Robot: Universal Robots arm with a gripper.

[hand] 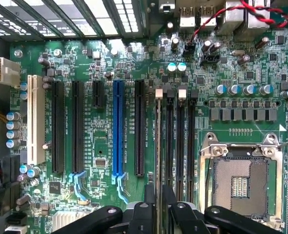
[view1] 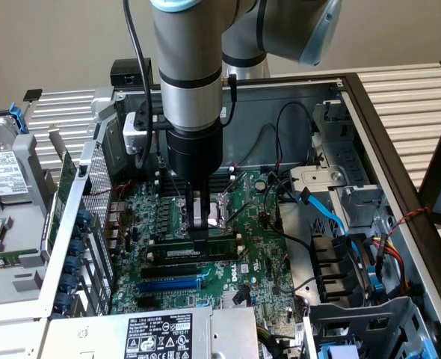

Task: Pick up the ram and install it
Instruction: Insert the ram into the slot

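The ram (view1: 219, 245) stands on edge in the memory slot nearest the long black expansion slots, level along its length. In the wrist view the ram (hand: 158, 146) is a thin edge running from a white end clip down to my gripper (hand: 159, 202). The gripper (view1: 199, 229) comes straight down on the stick's middle. Its black fingers (hand: 148, 204) straddle the top edge with a slight gap on each side, so it is open and nothing is lifted.
Three bare black memory slots (hand: 179, 146) lie beside the ram, then the open CPU socket (hand: 239, 180). A blue expansion slot (hand: 117, 131) and black ones sit on the other side. Case walls, blue cables (view1: 329, 217) and a power supply (view1: 161, 333) crowd the board.
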